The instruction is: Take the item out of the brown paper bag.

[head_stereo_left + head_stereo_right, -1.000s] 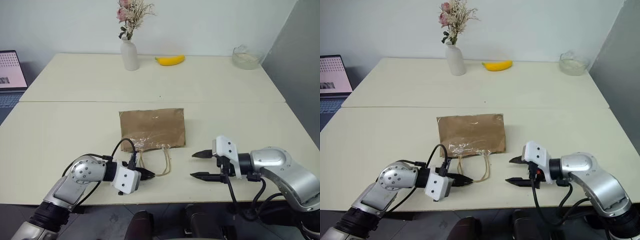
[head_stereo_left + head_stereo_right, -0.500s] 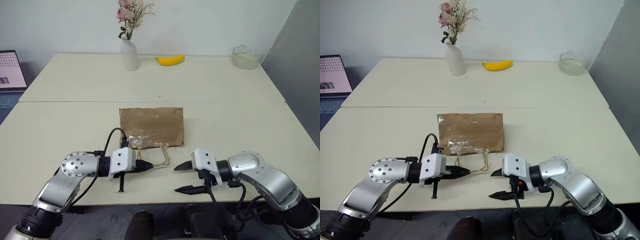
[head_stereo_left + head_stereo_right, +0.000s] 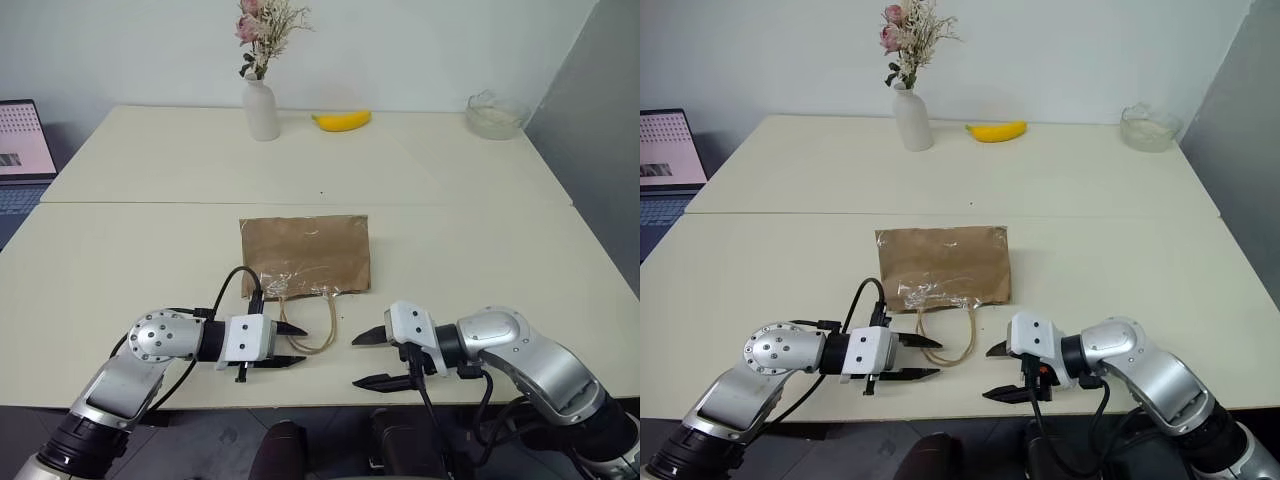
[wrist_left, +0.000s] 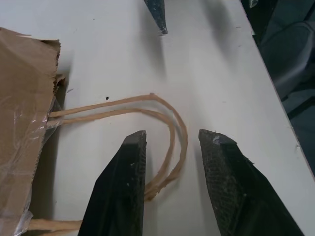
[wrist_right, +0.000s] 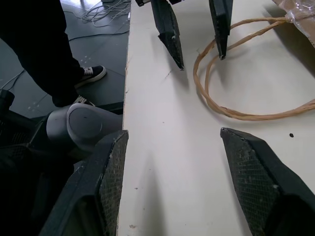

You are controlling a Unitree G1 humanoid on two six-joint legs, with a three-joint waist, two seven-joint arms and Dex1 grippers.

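The brown paper bag lies flat in the middle of the near table, its pale cord handles looped toward the front edge. The item is in plain view. My left gripper is open at the left side of the handle loop. In the left wrist view the cord runs between its fingers and is not pinched. My right gripper stands open just right of the loop, facing the left one, with nothing between its fingers.
On the far table stand a white vase with dried flowers, a yellow banana and a glass bowl. A laptop sits at the far left. A person's dark trouser leg and shoe are on the floor by the table's front edge.
My left gripper was shut at the cord handles and has now opened there. My right gripper has moved left toward the handle loop and stays open.
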